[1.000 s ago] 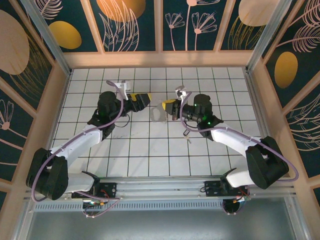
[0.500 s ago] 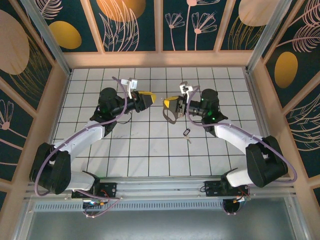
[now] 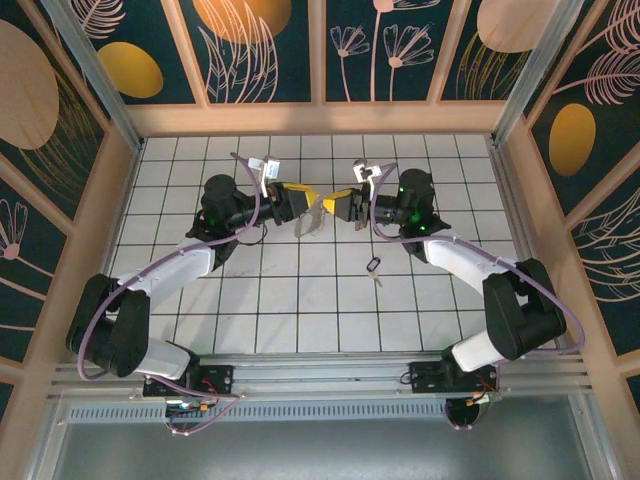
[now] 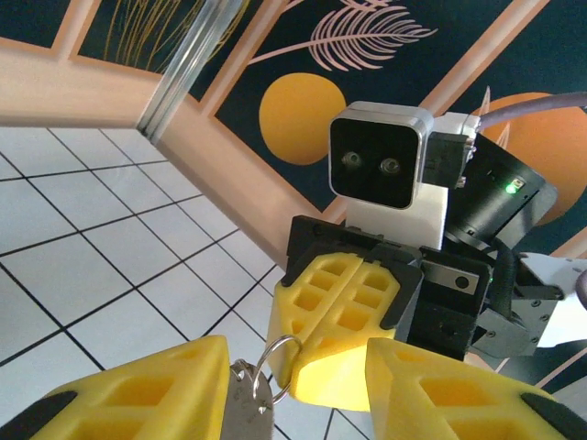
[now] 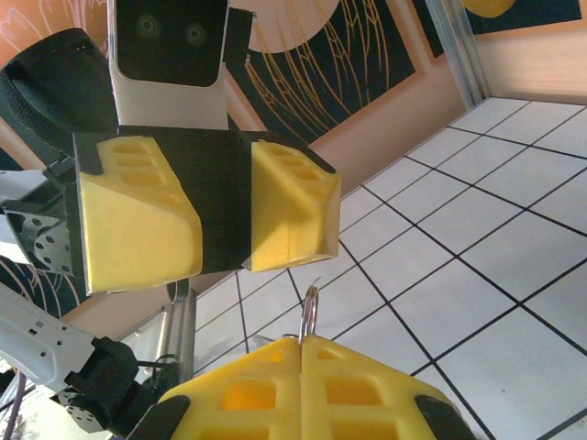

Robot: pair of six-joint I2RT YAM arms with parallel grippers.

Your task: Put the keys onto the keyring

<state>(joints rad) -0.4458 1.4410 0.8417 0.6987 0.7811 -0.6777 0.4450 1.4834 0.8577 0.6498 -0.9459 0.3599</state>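
Note:
My right gripper [image 3: 337, 206] is shut on the keyring [image 3: 312, 220], a thin silvery wire loop held above the tiles. In the right wrist view the keyring [image 5: 310, 307] sticks up from the seam of my right gripper [image 5: 301, 344]. My left gripper [image 3: 300, 207] faces it tip to tip, jaws apart. In the left wrist view the keyring [image 4: 278, 367] sits between the fingers of my left gripper [image 4: 295, 371], and a flat silvery piece [image 4: 248, 408] hanging from it rests against the left finger. One of the keys [image 3: 373, 266], black-headed, lies on the floor below the right arm.
The white tiled floor [image 3: 300, 300] is boxed in by wooden walls [image 3: 320, 118] with dark leaf-patterned panels. Both arms reach in from the near edge and meet over the middle of the floor. Purple cables [image 3: 250, 215] loop beside the wrists.
The two grippers have come together tip to tip. My left jaws have narrowed around the ring's end. The left gripper has moved over to the ring.

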